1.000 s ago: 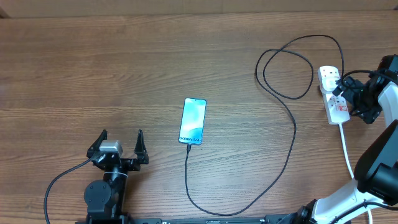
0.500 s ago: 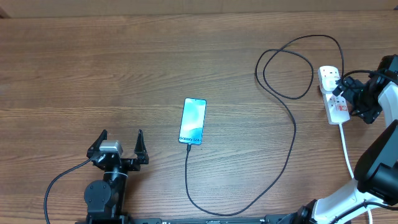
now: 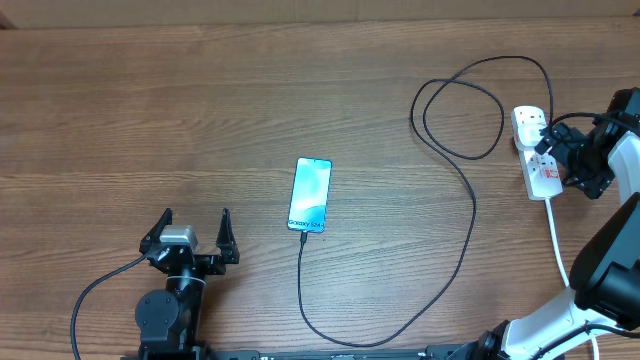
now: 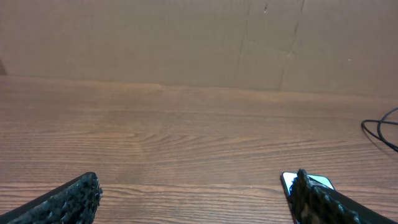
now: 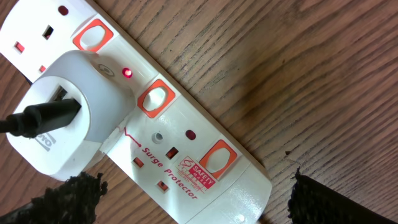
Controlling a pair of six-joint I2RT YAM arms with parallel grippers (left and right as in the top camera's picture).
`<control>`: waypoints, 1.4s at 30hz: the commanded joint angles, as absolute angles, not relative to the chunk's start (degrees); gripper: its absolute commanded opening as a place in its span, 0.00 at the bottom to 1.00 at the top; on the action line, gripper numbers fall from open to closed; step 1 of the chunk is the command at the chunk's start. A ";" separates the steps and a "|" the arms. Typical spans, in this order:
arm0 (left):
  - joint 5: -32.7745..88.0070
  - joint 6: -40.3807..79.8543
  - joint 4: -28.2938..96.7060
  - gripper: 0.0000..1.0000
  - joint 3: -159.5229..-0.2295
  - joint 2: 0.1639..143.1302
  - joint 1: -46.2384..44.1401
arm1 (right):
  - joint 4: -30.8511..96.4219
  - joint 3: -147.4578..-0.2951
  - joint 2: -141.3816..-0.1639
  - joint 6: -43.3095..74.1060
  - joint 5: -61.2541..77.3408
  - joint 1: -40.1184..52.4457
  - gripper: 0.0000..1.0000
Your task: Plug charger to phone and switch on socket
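Wooden desk held the white rectangular power strip with red switches (image 3: 541,172) near its right edge, lying slantwise beneath the right gripper (image 5: 199,199), whose jaws stood wide and empty.

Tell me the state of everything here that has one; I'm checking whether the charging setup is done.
phone: lying flat, screen lit.
charger: tip at the phone's lower edge, apparently plugged in; other end in the white adapter.
socket: adapter seated, red light on beside it.
left gripper: open, empty.
right gripper: open, empty, over the socket.
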State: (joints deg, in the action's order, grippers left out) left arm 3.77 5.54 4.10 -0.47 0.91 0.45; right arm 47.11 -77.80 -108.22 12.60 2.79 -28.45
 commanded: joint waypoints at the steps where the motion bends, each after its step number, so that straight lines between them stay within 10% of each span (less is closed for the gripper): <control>1: 2.81 4.23 4.32 1.00 -0.27 0.25 0.19 | 46.83 -78.98 -106.50 12.32 3.11 -28.25 1.00; 42: 2.79 4.23 4.32 1.00 -0.27 0.25 0.19 | 46.83 -78.96 -92.44 12.32 3.11 -10.02 1.00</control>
State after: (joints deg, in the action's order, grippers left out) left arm 3.75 5.52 4.10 -0.47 0.91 0.45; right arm 47.11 -77.80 -95.09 12.62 2.79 -12.47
